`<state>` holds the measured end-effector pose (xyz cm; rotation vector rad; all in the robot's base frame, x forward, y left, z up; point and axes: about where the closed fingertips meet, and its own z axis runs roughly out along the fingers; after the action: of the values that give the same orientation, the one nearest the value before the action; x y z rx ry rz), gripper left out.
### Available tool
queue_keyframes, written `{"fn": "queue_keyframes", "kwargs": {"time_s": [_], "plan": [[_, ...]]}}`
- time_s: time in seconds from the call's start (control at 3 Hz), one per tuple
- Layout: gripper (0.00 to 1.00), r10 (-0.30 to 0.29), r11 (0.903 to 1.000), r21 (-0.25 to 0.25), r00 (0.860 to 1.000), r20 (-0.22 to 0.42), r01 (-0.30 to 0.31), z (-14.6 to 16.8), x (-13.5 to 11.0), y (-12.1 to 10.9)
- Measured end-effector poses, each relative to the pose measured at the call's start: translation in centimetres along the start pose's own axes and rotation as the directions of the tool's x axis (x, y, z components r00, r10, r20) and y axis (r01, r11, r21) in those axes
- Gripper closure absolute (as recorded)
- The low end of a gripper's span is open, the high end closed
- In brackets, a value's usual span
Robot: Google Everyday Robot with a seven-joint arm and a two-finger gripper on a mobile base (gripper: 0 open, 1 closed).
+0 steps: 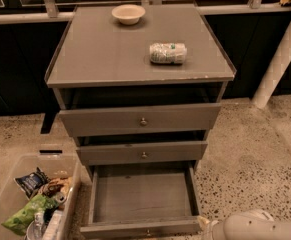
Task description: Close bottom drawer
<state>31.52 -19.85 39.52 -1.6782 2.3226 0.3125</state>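
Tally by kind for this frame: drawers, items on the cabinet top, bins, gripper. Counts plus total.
Grey wooden drawers: 3 (top drawer, middle drawer, open bottom drawer)
Beige round bowl: 1
Pale cylindrical container lying on its side: 1
Clear plastic bin of snack packets: 1
Robot gripper, bottom right by the bottom drawer's front: 1
Total: 7

There is one worktop (105, 54) with one bowl (128, 13) and one bottle (168, 53) on it, three drawers counting the bottom drawer (141, 196), one bin (35, 158), and one gripper (207, 224) at the bottom right.
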Motion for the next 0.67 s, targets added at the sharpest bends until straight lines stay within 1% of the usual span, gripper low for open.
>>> {"fn": "queue_keyframes", "kwargs": {"time_s": [0.33, 0.67], "plan": [[0.0, 0.01, 0.9994, -0.033, 1.0, 0.015, -0.009, 5.5, -0.3, -1.7], [0.0, 0.053, 0.9951, -0.085, 0.998, 0.042, -0.049, 10.4, -0.1, -2.2]]}}
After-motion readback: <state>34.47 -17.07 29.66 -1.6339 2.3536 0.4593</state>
